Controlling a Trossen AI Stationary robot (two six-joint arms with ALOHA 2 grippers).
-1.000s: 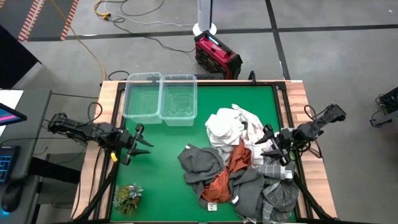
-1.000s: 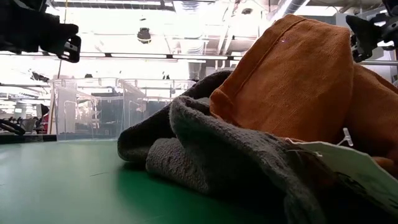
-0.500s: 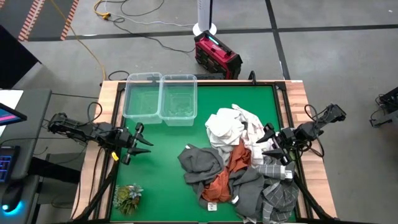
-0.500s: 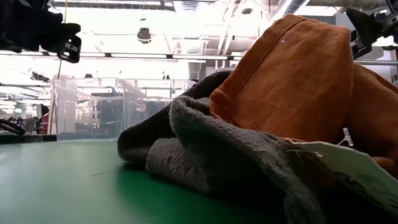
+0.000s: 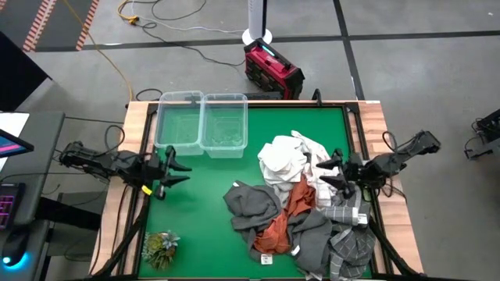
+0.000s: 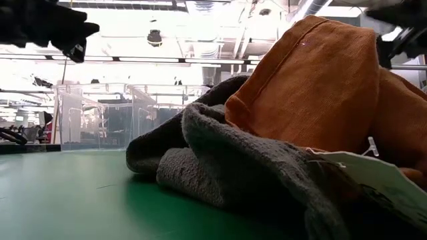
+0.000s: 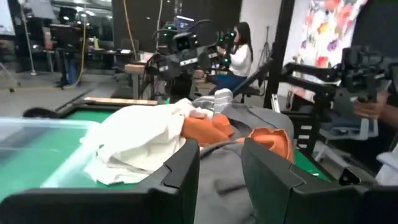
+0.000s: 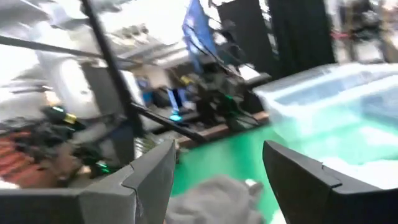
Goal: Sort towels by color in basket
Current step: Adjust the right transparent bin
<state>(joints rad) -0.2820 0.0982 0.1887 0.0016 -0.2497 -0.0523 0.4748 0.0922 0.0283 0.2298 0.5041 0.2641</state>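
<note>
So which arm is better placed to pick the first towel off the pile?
The right. Its gripper hangs open at the pile's edge, beside the white towel and orange towel. The left gripper sits across bare green table, well away from any towel.

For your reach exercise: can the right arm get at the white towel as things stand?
Probably yes. The right gripper hangs open right beside the white towel, which lies on top of the pile with nothing covering it. The left gripper waits far off.

Overhead, tabletop and probably both wrist cameras share the towels (image 5: 301, 203).
</note>
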